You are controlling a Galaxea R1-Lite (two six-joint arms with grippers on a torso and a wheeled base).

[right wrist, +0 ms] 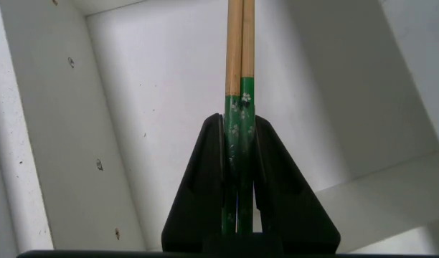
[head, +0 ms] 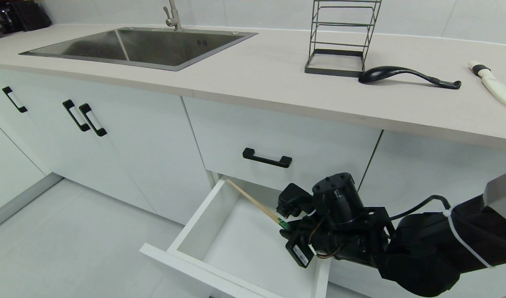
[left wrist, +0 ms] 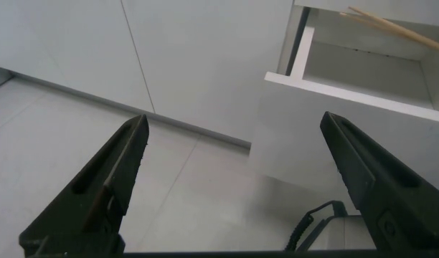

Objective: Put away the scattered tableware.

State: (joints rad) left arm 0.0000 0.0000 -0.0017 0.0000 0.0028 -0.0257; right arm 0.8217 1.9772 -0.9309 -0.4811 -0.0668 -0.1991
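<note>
My right pincer (head: 286, 227) was clenched on two chopsticks (head: 255, 201) jutting ahead of it, the open drawer (head: 197, 221) beneath it; my left pincer (left wrist: 234, 125) stood released.

Bright, even, diffuse indoor light falls from above. The countertop (head: 244, 82) and the white drawer (head: 244, 248) carry only soft shadows (faint ones beneath the ladle (head: 379, 75) and the wire rack (head: 335, 69)). The steel sink (head: 174, 47) shows a dull sheen. Straight cabinet lines bow toward the head view's edges.
</note>
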